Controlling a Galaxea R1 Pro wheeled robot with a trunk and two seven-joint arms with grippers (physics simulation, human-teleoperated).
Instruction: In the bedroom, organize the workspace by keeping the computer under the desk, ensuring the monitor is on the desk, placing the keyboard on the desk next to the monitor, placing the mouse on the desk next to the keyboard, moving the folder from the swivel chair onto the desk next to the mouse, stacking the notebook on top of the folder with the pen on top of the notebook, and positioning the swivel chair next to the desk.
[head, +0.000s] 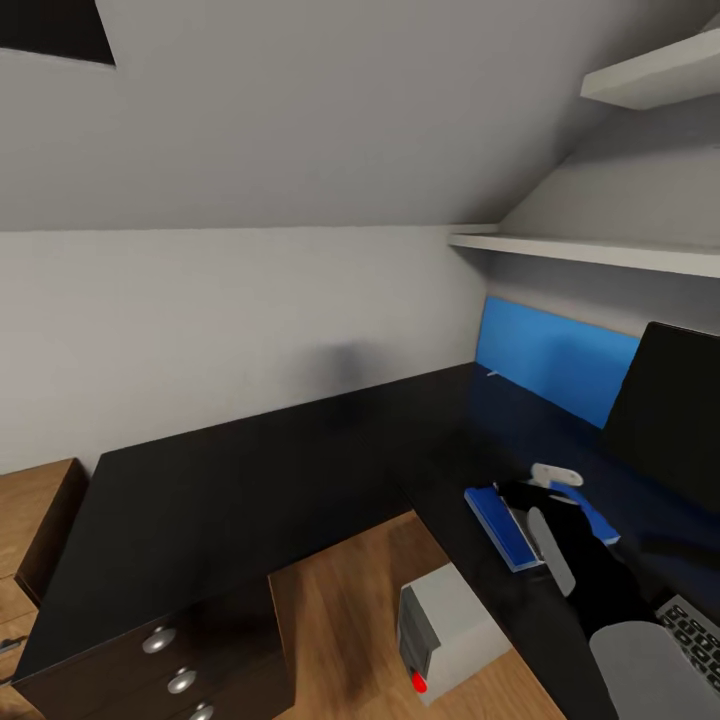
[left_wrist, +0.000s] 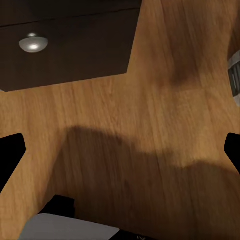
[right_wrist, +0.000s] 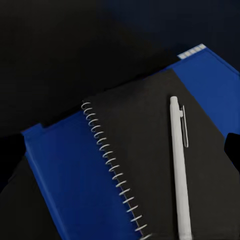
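Observation:
The blue folder (head: 500, 520) (right_wrist: 65, 185) lies on the black desk (head: 250, 470) in front of the monitor (head: 670, 420). On it rests the dark spiral-bound notebook (right_wrist: 145, 150), and the white pen (right_wrist: 177, 165) lies on the notebook. My right gripper (head: 530, 497) (right_wrist: 120, 152) hovers open just above this stack, holding nothing. The keyboard (head: 695, 630) shows at the desk's near right, partly behind my right arm. The grey computer (head: 440, 630) with its red light stands on the floor under the desk. My left gripper (left_wrist: 120, 150) is open over the wood floor. The mouse and swivel chair are out of view.
The dark drawer unit (head: 170, 650) (left_wrist: 65, 55) with silver knobs (left_wrist: 33, 43) stands under the desk's left wing. A blue wall panel (head: 550, 360) runs behind the desk, with white shelves (head: 600, 250) above. A light-wood cabinet (head: 30, 520) is at far left.

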